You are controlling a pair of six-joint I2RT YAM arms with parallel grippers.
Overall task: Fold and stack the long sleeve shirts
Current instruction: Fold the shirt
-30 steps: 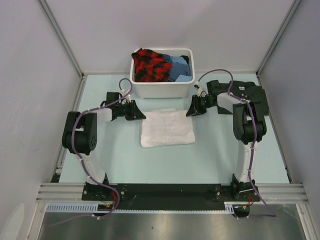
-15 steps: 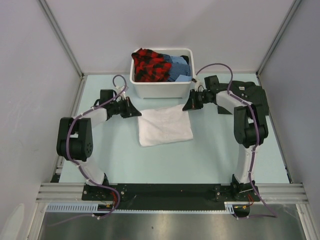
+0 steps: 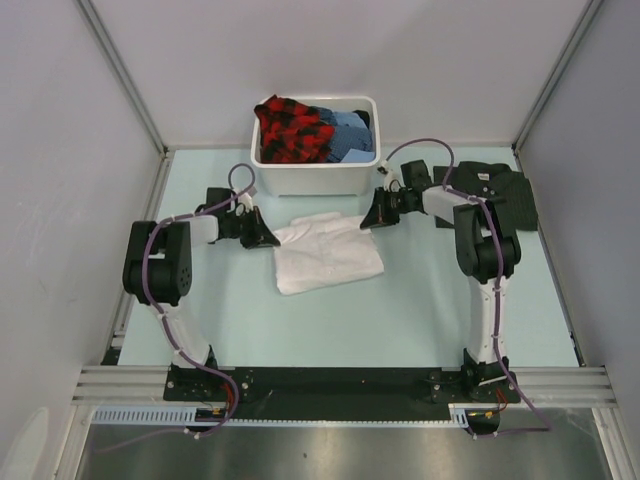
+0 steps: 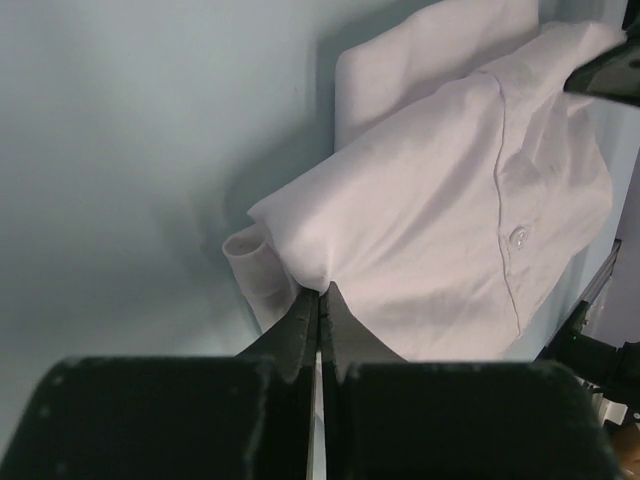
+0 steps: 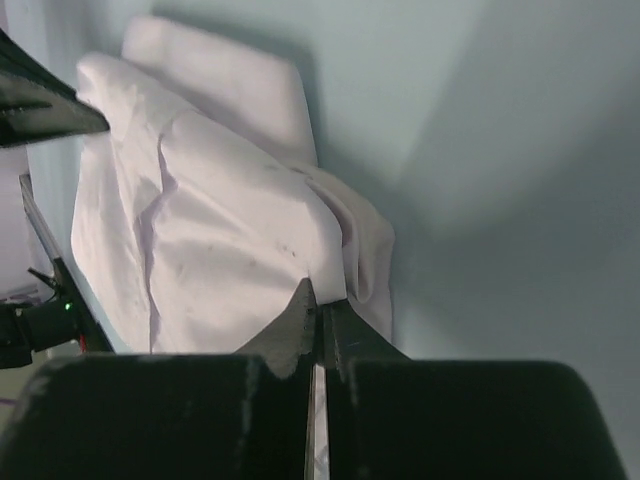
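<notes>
white long sleeve shirt (image 3: 328,255) lies folded into a rumpled block on the pale blue surface (image 3: 420,300), just in front of the white plastic tub (image 3: 315,178) and between the two arms. the left jaws are pressed together on a pinch of cloth at the shirt's far left corner, and the left wrist view shows the cloth pulled to a peak at their tips, with a button (image 4: 518,236) on the placket beside it. the right jaws are closed the same way on the far right corner, where a fold of cloth runs into their tips. the dark striped shirt (image 3: 505,195) lies apart at the far right of the surface, partly under the right arm (image 3: 480,250). the tub holds a red and black checked cloth (image 3: 292,128) and a blue cloth (image 3: 347,130).
</notes>
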